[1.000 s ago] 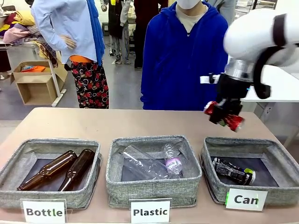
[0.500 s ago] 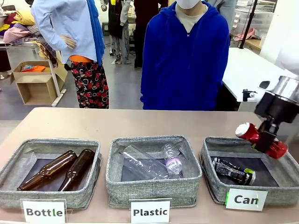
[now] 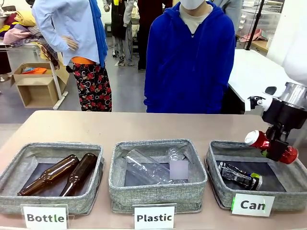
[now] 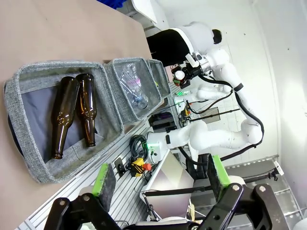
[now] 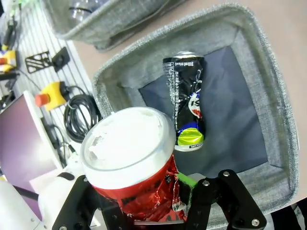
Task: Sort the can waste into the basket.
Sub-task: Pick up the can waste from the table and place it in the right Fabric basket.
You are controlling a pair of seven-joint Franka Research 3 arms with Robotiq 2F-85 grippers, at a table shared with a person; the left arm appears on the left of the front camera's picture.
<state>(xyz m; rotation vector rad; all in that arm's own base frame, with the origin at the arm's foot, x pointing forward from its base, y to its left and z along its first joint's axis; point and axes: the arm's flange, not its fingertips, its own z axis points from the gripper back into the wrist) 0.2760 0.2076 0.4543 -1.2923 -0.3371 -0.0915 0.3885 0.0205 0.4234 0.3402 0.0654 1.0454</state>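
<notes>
In the right wrist view the right gripper (image 5: 158, 201) is clamped on the red can (image 5: 132, 163), which sits crosswise between its pads at 6 o'clock. Beyond it, at 12 o'clock, the black can (image 5: 187, 105) lies on the dark bottom of the Can basket (image 5: 268, 81). In the front view the held can (image 3: 271, 147) hangs above that basket's (image 3: 225, 191) right rim, at 3 o'clock. The left gripper (image 4: 160, 179) is spread wide and holds nothing, with the Bottle basket (image 4: 29, 81) beyond it.
</notes>
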